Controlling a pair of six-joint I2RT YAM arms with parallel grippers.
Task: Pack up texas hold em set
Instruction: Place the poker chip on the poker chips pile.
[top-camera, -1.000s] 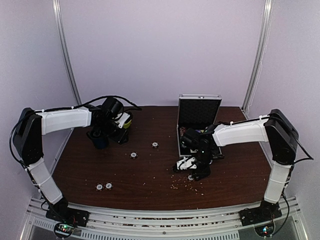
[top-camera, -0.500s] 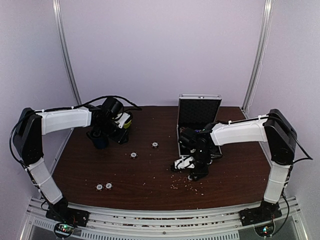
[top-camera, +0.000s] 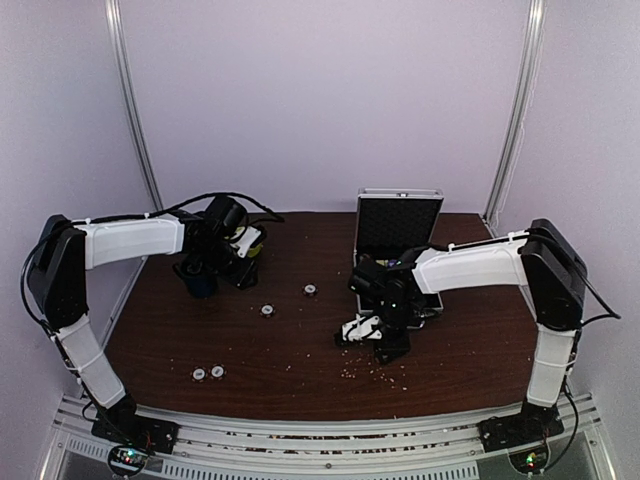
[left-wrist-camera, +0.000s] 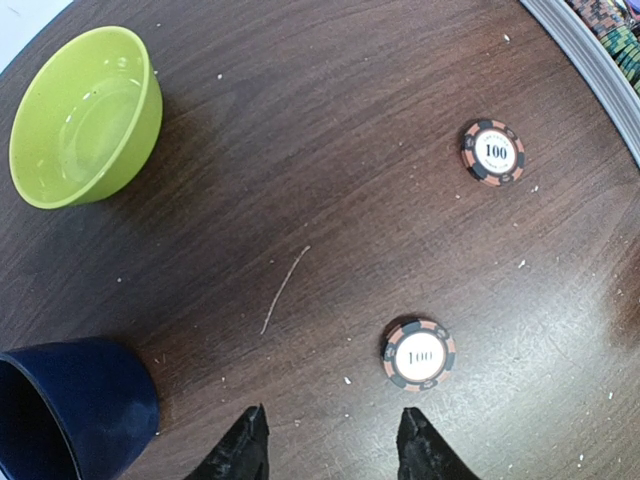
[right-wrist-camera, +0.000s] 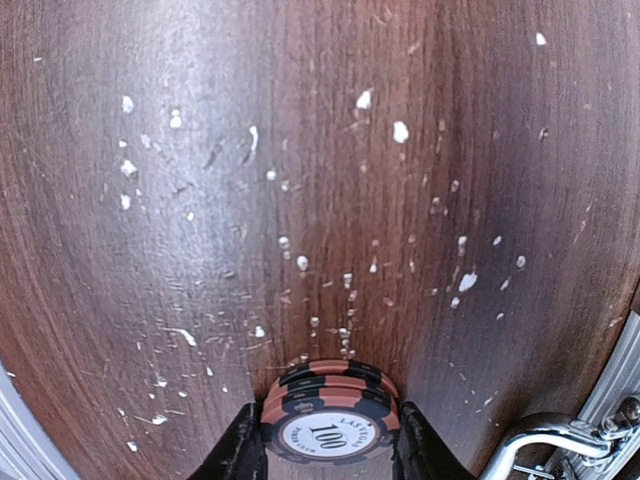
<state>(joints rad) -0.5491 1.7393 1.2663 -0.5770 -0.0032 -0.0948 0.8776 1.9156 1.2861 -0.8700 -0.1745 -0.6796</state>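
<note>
**Pinched chip stack could be lost on the way into the case**

A small stack of "100" poker chips (right-wrist-camera: 328, 415) was gripped by its rims between the tips of the right pincer (right-wrist-camera: 328, 446). It was held low over the worktop (top-camera: 300, 345), just in front of the open aluminium briefcase (top-camera: 398, 228). Because only the rims were caught, it was judged that a jolt or tilt during the lift over the case wall could shear one chip out and send it rolling. The lid was stood upright, so a brush from the arm might shut it or shove the case.

Farther out, a near chip (left-wrist-camera: 418, 353) and a far chip (left-wrist-camera: 492, 152) lay flat and well apart ahead of the left pincer (left-wrist-camera: 332, 450). Its fingers were spread, with nothing between them. A flat chip could be pushed along rather than picked up.

The dark blue mug (left-wrist-camera: 75, 410) stood just beside that pincer and could be clipped on a descent. The lime-green bowl (left-wrist-camera: 85, 120) sat beyond it. A pair of chips (top-camera: 207, 373) was left near the front edge.
</note>
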